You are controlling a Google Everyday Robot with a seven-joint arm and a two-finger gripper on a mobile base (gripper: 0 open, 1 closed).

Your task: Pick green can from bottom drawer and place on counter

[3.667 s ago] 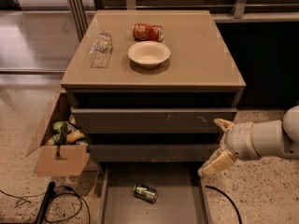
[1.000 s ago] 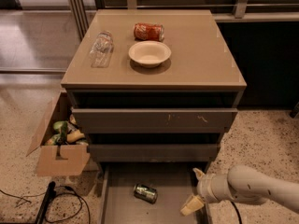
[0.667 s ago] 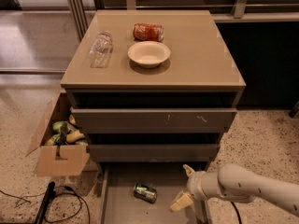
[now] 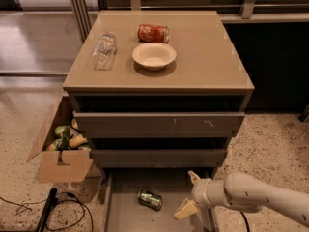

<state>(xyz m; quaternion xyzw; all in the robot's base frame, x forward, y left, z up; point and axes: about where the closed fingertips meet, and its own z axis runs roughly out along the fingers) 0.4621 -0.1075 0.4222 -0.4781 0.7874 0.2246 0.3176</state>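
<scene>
The bottom drawer is standing pulled out at the foot of the cabinet, nearest the camera. The green can is lying on its side on the drawer's flat floor. The gripper, on a white arm reaching in from the right, is hovering over the right part of the drawer, near the can but apart from it. Its two tan fingers are spread wide and are grasping nothing.

The speckled terrazzo floor is carrying a black cable and an open cardboard box left of the cabinet. Above, the middle drawer and the scuffed top drawer are showing their grey-brown fronts.

The counter is bearing a cream bowl, a red soda can lying beyond it, and a clear plastic bottle lying at left. Metal uprights are standing behind.
</scene>
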